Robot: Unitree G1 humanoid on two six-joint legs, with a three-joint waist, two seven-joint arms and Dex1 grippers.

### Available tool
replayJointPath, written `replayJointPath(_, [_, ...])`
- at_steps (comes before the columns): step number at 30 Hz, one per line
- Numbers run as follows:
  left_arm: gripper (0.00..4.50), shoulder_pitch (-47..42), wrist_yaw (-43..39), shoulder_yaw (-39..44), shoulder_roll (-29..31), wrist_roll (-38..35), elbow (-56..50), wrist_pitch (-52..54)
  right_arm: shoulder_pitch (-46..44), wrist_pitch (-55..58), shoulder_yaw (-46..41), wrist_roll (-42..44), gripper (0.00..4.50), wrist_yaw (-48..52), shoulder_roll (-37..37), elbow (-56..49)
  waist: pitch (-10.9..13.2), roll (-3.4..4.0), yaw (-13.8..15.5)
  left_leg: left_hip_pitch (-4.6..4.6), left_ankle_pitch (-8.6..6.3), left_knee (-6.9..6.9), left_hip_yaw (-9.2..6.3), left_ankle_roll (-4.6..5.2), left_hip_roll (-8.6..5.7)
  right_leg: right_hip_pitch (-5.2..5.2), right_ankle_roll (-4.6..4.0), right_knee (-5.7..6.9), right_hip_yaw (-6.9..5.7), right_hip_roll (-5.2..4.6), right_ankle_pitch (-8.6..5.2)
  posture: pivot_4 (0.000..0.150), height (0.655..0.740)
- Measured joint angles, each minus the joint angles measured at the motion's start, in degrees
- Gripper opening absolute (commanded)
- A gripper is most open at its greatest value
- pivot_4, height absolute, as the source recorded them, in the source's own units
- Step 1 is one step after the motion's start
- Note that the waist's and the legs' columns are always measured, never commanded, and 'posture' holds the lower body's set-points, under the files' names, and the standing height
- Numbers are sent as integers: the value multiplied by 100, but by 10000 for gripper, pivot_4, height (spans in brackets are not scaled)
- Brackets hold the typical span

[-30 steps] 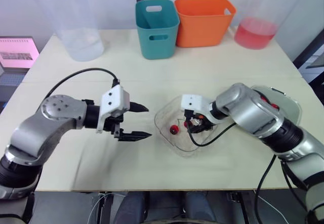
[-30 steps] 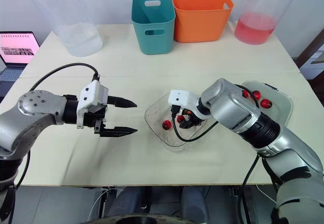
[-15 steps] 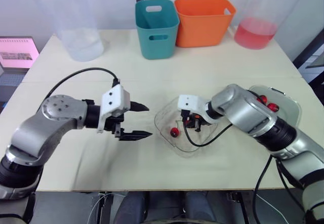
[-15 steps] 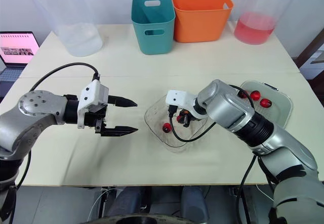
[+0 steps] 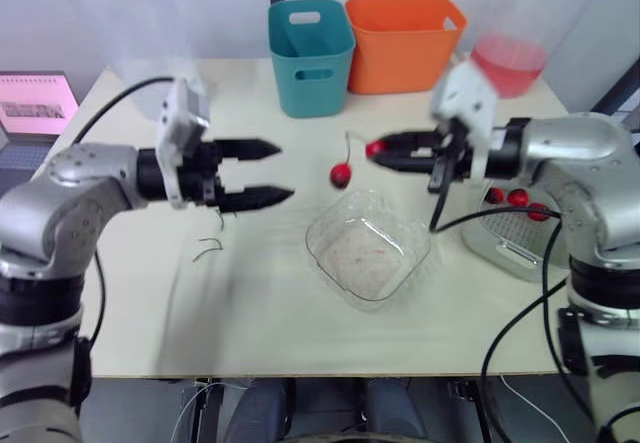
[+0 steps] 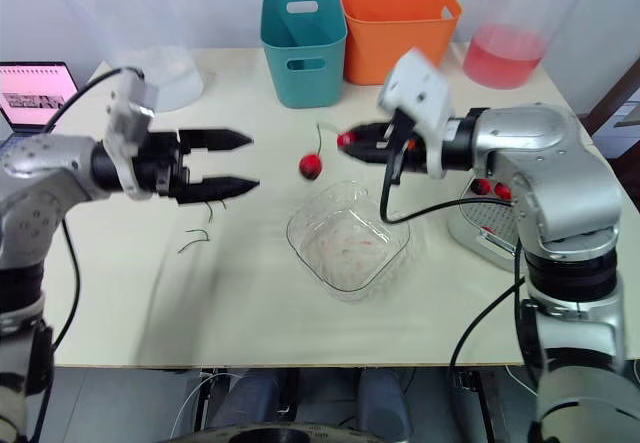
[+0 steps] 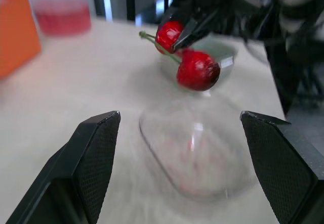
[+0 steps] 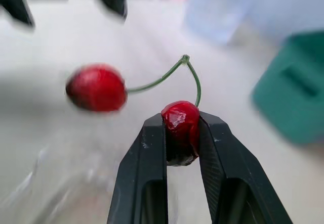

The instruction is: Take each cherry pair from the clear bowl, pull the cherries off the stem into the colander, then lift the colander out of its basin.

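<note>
Risen from the emptied clear bowl (image 5: pixel 367 263), right gripper (image 5: pixel 378 151) clamps the cherry pair (image 5: pixel 341 174); left gripper (image 5: pixel 280 171) spread

text: none readable anywhere
laptop screen (image 6: pixel 33 91): pink with dark marks, too small to read; sits at the table's edge, well out to the left behind the left gripper (image 6: pixel 254 160)

Left jaws spread wide; right jaws clamped.
</note>
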Motion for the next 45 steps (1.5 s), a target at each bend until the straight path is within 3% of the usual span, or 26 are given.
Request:
replayJointPath(10, [40108, -1435, 286, -29, -916, -131, 1344, 362, 192, -628, 0, 312, 6264, -1025, 454, -230, 0, 0, -34, 0, 3, -1, 4, -4, -6, -8, 0, 7, 2, 1, 0, 1500, 7400])
replayJointPath(23, [40108, -2019, 479, -97, -1547, -5, 2003, 661, 392, -1428, 381, 186, 6264, -1228, 226, -483, 0, 0, -39, 0, 3, -2, 5, -5, -6, -11, 0, 9, 3, 2, 0, 1500, 7400])
replayJointPath(26, [31374, -2025, 485, -91, -1609, 0, 2015, 697, 420, -1431, 385, 223, 6032, -1256, 189, -530, 0, 0, -31, 0, 3, -1, 4, -5, -6, -12, 0, 10, 3, 2, 0, 1500, 7400])
replayJointPath(32, [223, -2077, 575, -80, -1753, 4, 2112, 709, 433, -1431, 483, 245, 6032, -1304, 172, -540, 0, 0, -22, 0, 3, -1, 4, -5, -6, -11, 0, 10, 4, 1, 0, 1500, 7400])
replayJointPath(39, [223, -2086, 589, -66, -1754, 3, 2114, 750, 433, -1424, 493, 326, 6032, -1337, 113, -541, 0, 0, -27, 0, 3, -2, 4, -5, -6, -12, 0, 10, 4, 1, 0, 1500, 7400])
replayJointPath(42, [0, -2086, 523, -62, -1749, 5, 2114, 742, 432, -1310, 481, 463, 17286, -1373, 80, -551, 0, 0, -22, 0, 3, -2, 4, -5, -6, -12, 0, 10, 4, 1, 0, 1500, 7400])
replayJointPath(45, [0, -2085, 335, -39, -1673, 14, 2114, 615, 506, -783, 399, 958, 32738, -1224, -176, -555, 0, 0, -18, 0, 3, -2, 4, -5, -3, -11, 0, 7, 4, 0, 0, 1500, 7400])
